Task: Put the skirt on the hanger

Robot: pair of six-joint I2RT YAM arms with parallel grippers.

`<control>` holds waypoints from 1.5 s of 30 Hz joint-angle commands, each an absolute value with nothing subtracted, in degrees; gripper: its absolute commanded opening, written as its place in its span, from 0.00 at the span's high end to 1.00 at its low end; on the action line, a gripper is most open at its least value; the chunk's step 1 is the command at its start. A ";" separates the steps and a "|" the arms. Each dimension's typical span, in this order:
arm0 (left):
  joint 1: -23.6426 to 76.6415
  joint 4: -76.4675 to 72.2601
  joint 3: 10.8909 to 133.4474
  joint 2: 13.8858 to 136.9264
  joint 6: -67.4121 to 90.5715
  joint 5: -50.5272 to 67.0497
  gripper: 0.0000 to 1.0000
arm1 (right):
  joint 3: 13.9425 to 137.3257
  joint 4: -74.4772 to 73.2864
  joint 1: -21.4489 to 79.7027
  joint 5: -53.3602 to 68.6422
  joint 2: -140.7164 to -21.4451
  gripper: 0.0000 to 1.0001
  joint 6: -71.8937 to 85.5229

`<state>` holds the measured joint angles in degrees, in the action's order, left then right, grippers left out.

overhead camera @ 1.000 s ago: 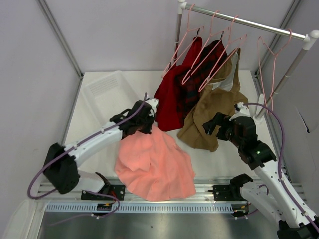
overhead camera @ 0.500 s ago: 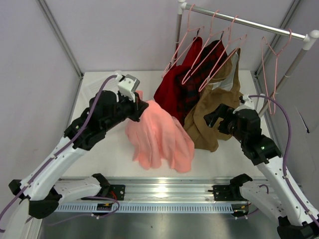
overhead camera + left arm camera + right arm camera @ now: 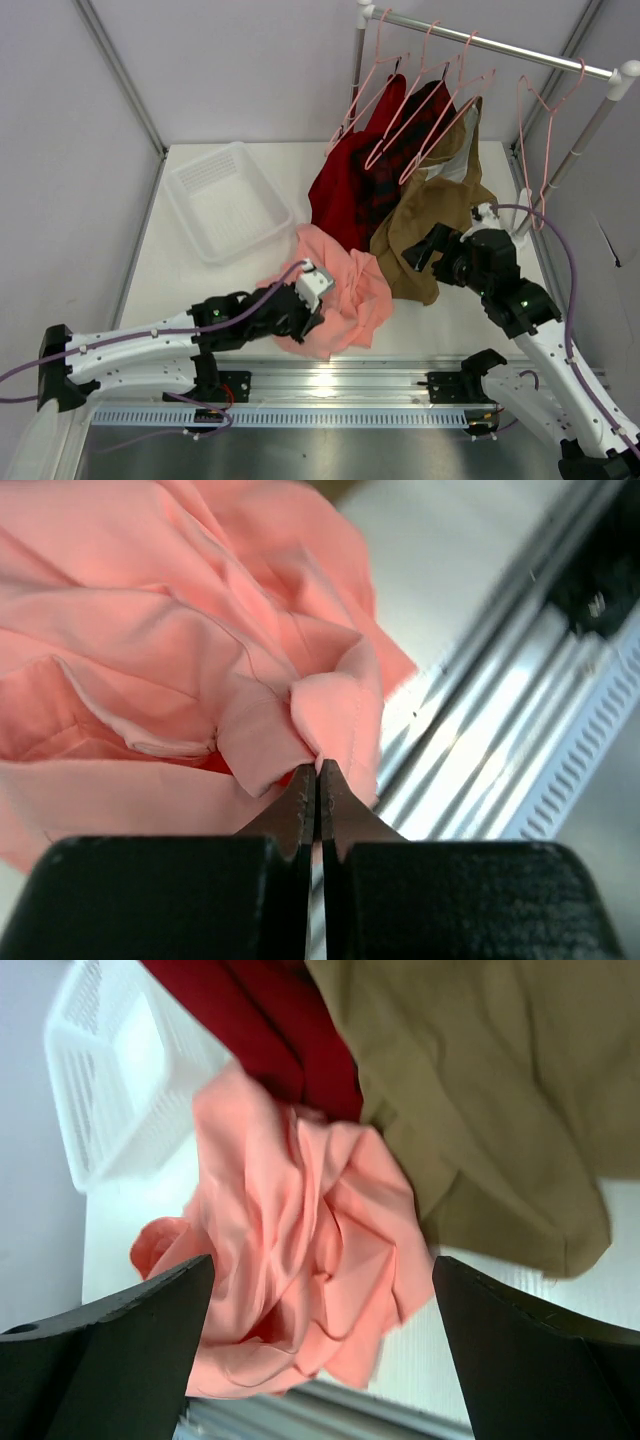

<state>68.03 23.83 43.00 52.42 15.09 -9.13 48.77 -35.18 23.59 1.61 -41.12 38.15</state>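
The salmon-pink skirt (image 3: 350, 290) lies crumpled on the table near the front edge, against the hanging garments. My left gripper (image 3: 318, 312) is low at its near side and shut on a fold of the skirt (image 3: 300, 715), with the fingertips (image 3: 305, 780) pinching its edge. My right gripper (image 3: 420, 250) is open and empty, hovering to the skirt's right in front of the tan garment. The skirt also shows below it in the right wrist view (image 3: 300, 1250). An empty pale-pink hanger (image 3: 530, 150) hangs at the right end of the rail.
A silver rail (image 3: 490, 40) at the back right carries more pink hangers with a dark red garment (image 3: 345, 195) and a tan-brown garment (image 3: 430, 225). A white plastic basket (image 3: 225, 200) sits at the back left. A metal track (image 3: 330, 385) runs along the table's front edge.
My left arm has swung from the back toward the front edge, still holding the skirt. The skirt went from hanging spread to a crumpled heap. The right arm barely moved.
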 commanded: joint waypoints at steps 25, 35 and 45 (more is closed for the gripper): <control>61.79 57.57 58.63 51.42 39.91 -27.18 0.01 | 49.65 -17.40 52.20 -5.45 -67.57 0.04 26.64; 61.79 46.85 48.60 49.22 31.65 -15.47 0.08 | 52.91 -15.82 54.49 -5.80 -76.46 0.14 26.98; 61.00 43.60 51.94 61.52 26.39 -28.48 0.22 | 52.65 -16.78 54.58 -13.18 -73.74 0.12 30.41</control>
<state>61.49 46.92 49.08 59.86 30.33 -24.69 50.92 -18.09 54.33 -10.09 -76.03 29.12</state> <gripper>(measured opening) 0.781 0.876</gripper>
